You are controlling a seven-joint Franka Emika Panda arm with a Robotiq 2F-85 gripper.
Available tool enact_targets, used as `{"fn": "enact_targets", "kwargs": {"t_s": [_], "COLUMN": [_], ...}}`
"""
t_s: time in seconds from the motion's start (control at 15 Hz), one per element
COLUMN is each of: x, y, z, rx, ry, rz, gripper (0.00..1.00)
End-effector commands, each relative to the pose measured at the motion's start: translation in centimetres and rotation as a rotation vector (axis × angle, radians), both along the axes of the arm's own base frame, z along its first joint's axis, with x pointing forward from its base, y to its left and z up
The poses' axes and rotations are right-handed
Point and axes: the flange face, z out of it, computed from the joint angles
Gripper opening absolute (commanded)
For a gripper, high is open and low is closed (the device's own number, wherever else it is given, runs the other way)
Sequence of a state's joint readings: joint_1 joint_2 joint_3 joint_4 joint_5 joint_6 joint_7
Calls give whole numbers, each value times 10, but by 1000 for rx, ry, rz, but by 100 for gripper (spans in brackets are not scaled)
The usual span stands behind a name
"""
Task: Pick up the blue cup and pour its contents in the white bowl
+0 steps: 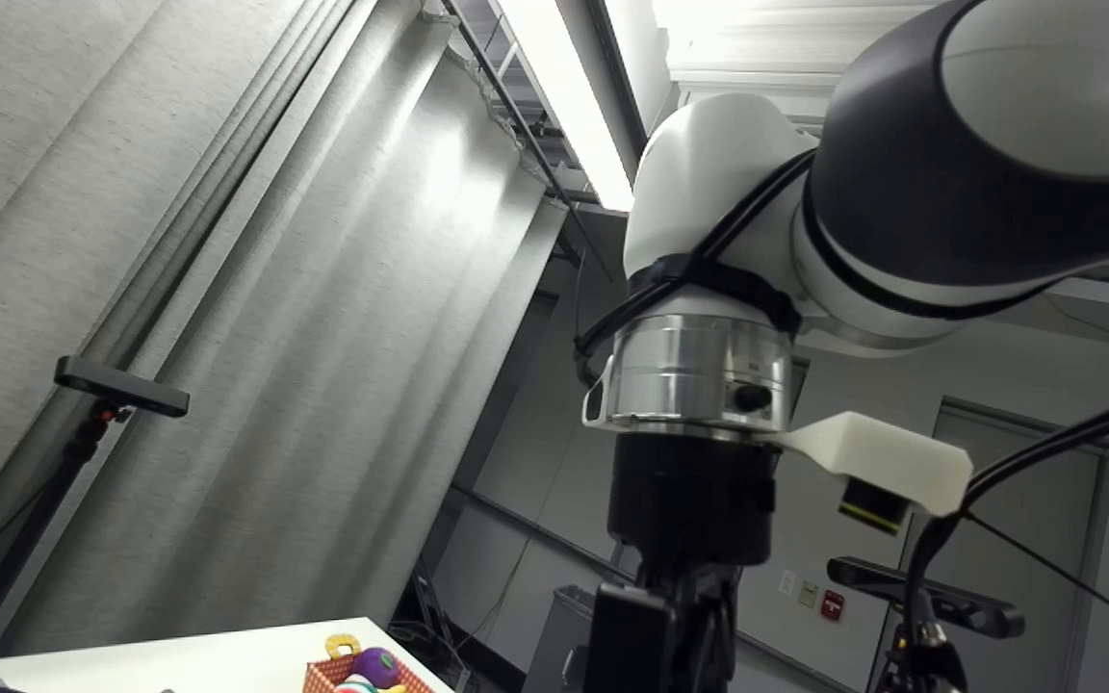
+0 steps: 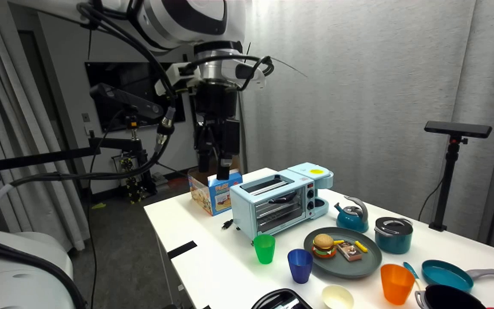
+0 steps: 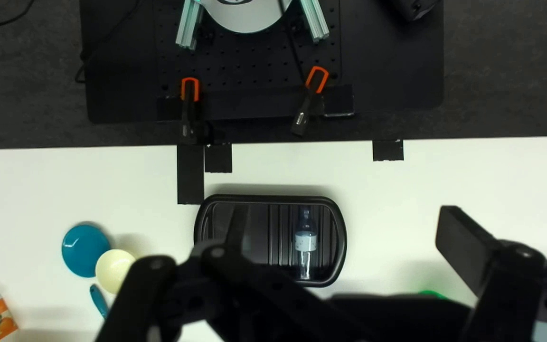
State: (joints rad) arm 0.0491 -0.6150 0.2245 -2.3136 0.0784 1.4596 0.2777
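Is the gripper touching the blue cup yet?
Apart. An exterior view shows the gripper hanging in the air, well above the table where the blue cup stands, with open space between them.

White arm [image 1: 723, 173], black cables [image 1: 755, 204], silver wrist ring [image 1: 694, 364], and black 2-fingered gripper [image 2: 214, 167].

Both exterior views share arm [image 1: 863, 212] and table [image 2: 230, 274] — wrist view faces down.

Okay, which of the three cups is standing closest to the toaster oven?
The green cup: in an exterior view it stands near a front corner of the toaster oven, while the blue cup and orange cup stand farther away.
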Motion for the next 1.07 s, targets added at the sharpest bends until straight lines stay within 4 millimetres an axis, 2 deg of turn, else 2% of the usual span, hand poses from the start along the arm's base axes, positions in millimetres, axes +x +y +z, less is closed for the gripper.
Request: {"fn": "enact_targets", "kwargs": {"t_s": [0.0, 0.2, 0.8, 1.0], "x": [1, 3, 6, 15], "y": [1, 3, 3, -3], "z": [1, 0, -1, -9], "rx": [29, 55, 29, 24], "ry": [-46, -66, -46, -56], "rz": [16, 60, 47, 34], "gripper": [100, 100, 100, 100]}}
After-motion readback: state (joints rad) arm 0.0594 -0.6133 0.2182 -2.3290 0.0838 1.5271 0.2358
